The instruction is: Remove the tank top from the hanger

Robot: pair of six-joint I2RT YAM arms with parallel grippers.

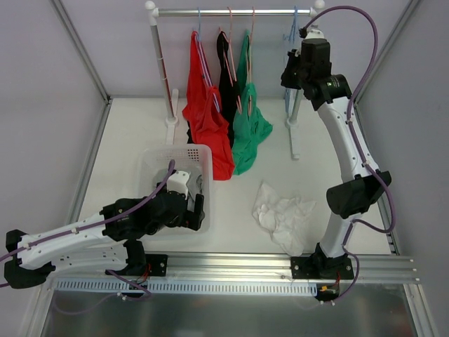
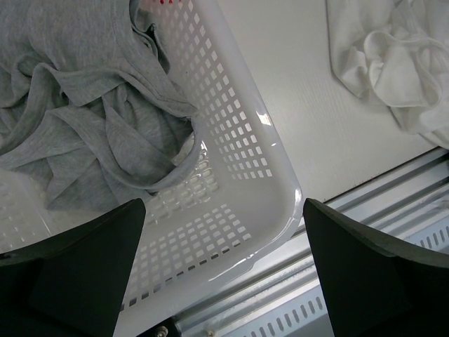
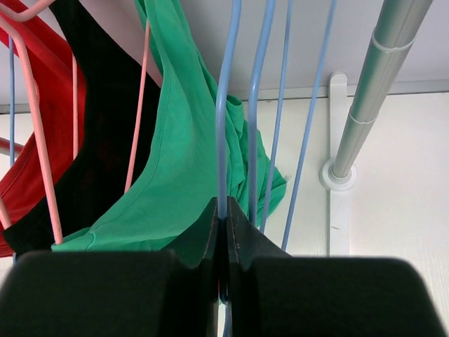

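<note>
The left gripper (image 2: 223, 210) hovers over the basket (image 2: 238, 126), jaws wide open. The red tank top (image 1: 207, 119), black tank top (image 1: 228, 84) and green tank top (image 1: 249, 130) hang from the rail (image 1: 231, 11). The right gripper (image 3: 223, 221) pinches a bare blue hanger (image 3: 226, 105), jaws closed; tugging it could unhook neighbours.

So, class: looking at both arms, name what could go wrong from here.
The right gripper pinches only a thin blue hanger wire, which may slip or twist. The green tank top hangs right beside it, so pulling might snag it. The left gripper sits open over the basket, likely too far to steady anything.
</note>
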